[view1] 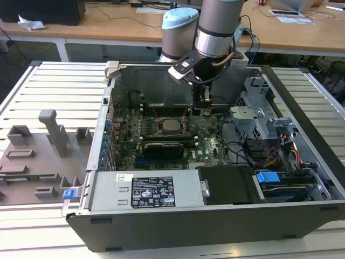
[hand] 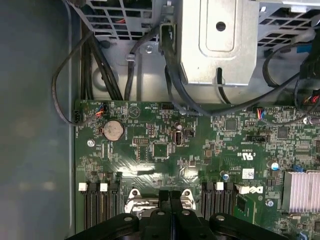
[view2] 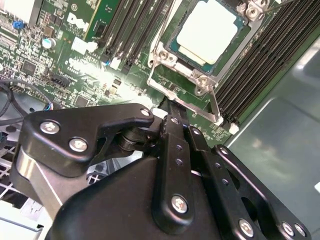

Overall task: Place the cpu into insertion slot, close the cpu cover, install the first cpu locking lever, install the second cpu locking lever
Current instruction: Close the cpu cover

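In the exterior view, the cpu lies at eight o'clock from the gripper, whose fingers are pinched together.

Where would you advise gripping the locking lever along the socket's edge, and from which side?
Probably the bent free end of the locking lever, sticking out past the cpu cover. Come from above, jaws across the thin rod; elsewhere it hugs that cover.
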Tool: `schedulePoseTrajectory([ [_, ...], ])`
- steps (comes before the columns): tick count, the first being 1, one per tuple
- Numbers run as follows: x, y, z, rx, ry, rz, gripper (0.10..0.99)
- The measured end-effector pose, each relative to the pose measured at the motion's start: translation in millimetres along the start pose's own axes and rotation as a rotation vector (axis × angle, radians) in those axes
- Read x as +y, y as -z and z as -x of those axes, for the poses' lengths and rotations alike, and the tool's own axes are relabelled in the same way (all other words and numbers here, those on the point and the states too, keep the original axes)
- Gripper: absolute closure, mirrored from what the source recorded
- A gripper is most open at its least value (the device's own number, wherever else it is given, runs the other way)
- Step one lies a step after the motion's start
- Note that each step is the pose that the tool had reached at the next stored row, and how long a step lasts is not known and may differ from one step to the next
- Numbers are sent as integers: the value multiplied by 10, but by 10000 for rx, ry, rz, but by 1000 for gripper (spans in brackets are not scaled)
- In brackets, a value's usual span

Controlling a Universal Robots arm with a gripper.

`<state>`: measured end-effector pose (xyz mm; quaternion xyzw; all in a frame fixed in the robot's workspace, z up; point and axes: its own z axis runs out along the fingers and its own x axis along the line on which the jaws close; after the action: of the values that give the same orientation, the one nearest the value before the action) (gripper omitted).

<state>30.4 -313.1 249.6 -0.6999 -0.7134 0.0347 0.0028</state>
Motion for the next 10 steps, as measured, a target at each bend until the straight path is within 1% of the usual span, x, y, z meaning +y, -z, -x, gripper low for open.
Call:
schedulePoseTrajectory([
  [4,-39,-2,-1,0,1,0,980],
  [10,-148,-8,-3,0,1,1,980],
])
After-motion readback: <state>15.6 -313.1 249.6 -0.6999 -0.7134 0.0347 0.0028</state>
